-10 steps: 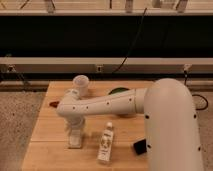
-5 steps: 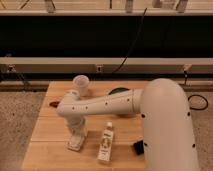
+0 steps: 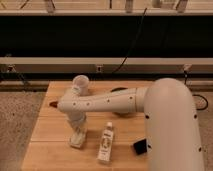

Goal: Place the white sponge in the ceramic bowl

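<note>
The white sponge (image 3: 76,142) lies on the wooden table (image 3: 50,130) at the front left. My gripper (image 3: 77,133) points straight down and sits right on top of the sponge, hiding its upper part. The arm (image 3: 105,102) reaches in from the right across the table. The ceramic bowl (image 3: 118,90) stands behind the arm near the table's middle. Only a dark sliver of its rim shows above the arm.
A translucent plastic cup (image 3: 81,83) stands at the back left, just behind the wrist. A white labelled bottle (image 3: 105,142) lies on the table right of the sponge. A black block (image 3: 140,147) sits at the front right beside the arm's large body (image 3: 172,130).
The gripper stays over the sponge, at about the same height. The arm's large body has shifted slightly. The objects on the table have not moved.
</note>
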`<state>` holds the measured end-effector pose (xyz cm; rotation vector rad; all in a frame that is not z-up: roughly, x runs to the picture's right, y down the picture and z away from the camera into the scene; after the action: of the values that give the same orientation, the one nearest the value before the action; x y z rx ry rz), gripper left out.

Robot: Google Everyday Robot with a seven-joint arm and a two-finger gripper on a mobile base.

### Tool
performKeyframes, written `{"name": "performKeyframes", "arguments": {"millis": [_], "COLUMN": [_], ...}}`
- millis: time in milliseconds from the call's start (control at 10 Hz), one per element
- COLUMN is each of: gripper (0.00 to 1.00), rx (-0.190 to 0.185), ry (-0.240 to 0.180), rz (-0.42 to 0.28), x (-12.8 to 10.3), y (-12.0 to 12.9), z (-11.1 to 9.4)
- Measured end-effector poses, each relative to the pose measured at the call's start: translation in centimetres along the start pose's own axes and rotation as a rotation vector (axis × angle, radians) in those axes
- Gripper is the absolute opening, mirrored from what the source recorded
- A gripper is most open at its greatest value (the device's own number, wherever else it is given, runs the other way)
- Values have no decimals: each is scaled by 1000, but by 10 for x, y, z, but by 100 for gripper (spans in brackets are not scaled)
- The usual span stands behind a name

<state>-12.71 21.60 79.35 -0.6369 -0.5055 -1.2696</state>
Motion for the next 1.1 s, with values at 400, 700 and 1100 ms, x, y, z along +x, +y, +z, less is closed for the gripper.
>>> {"name": "performKeyframes", "arguments": {"millis": [400, 700, 1100], "gripper": [0, 0, 0], "rx": [10, 21, 44], "ry": [23, 41, 57], "rz": [36, 76, 117], "x": [30, 56, 83], "y": [19, 48, 71], "z": [-32, -45, -61]}}
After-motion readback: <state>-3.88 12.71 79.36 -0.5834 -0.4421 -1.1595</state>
